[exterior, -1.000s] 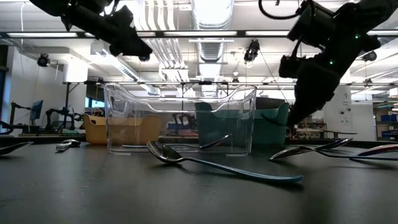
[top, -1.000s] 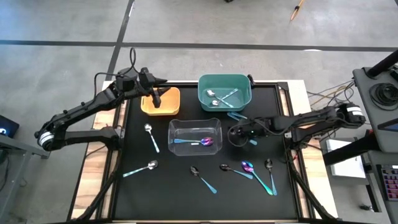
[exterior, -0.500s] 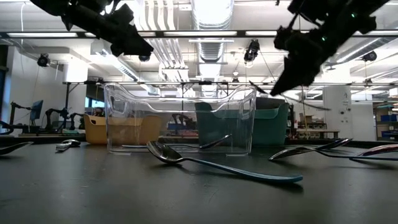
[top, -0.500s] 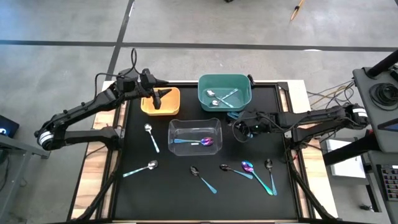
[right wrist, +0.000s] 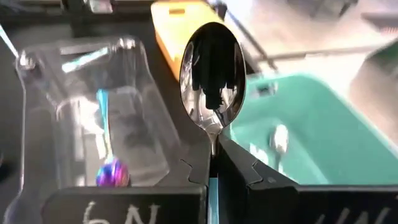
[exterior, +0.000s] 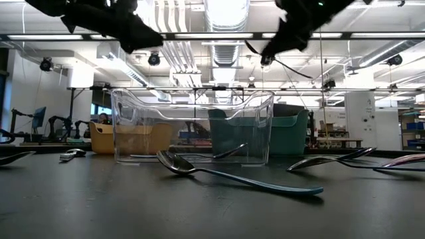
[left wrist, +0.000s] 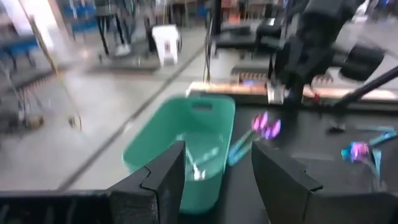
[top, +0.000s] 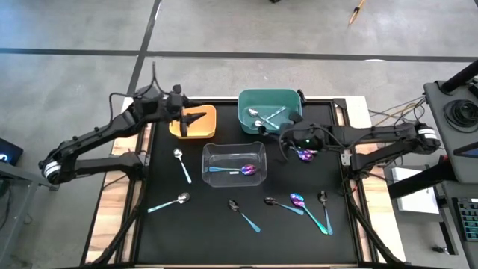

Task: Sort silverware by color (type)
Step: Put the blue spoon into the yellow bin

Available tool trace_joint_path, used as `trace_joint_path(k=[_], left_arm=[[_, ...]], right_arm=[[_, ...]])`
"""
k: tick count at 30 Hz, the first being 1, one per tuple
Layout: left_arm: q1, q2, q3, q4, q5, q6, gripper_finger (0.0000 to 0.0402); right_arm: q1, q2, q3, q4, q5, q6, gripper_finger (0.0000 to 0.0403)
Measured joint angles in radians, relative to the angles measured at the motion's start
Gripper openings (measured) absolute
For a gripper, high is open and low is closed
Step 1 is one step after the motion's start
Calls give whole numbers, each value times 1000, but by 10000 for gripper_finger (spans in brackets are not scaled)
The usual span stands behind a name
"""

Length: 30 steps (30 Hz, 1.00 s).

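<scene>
My right gripper hangs high between the green bin and the clear bin, shut on a spoon with a shiny silver bowl. My left gripper is open and empty above the orange bin. Silver spoons lie in the green bin, and an iridescent spoon lies in the clear bin. Flat on the black mat are two silver spoons, dark ones and iridescent ones. My right gripper pinches the silver spoon between its two fingers by the light-blue handle just behind the bowl. The fingers slant down toward the table's left and lie along the spoon. The spoon is lifted clear, its bowl sticking out past the fingertips.
The three bins stand on the far half of the mat, the clear one nearest the middle. Loose spoons are scattered over the near half. The mat's right edge lies close under my right arm. The room's benches and floor lie beyond the table.
My right gripper has risen with the silver spoon and moved toward the far edge and the green bin, tipping up from steeply down to a shallower downward slant. An iridescent spoon now shows on the mat where it stood. My left gripper has lifted a little above the orange bin.
</scene>
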Motion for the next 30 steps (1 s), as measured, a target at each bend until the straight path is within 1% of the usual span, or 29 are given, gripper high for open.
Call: trace_joint_path(k=[2, 5, 11, 16, 19, 24, 30], left_arm=[[0, -30, -25, 60, 8, 0, 166], [1, -75, -38, 104, 8, 8, 166], [1, -145, -46, 102, 8, 35, 166], [1, -214, -101, 120, 8, 41, 166], [1, -255, -114, 129, 7, 41, 166], [2, -308, -121, 130, 7, 34, 166], [2, -351, -138, 127, 6, 39, 166]], right_arm=[[-3, 45, 40, 26, 0, -46, 9], [-13, 120, 120, 37, -2, -93, 9], [-23, 287, 298, 36, -2, -184, 9], [-29, 421, 446, 30, -10, -253, 9], [-38, 494, 527, 29, -14, -295, 9], [-76, 594, 646, 29, -120, -326, 9], [-129, 683, 745, 29, -229, -328, 9]])
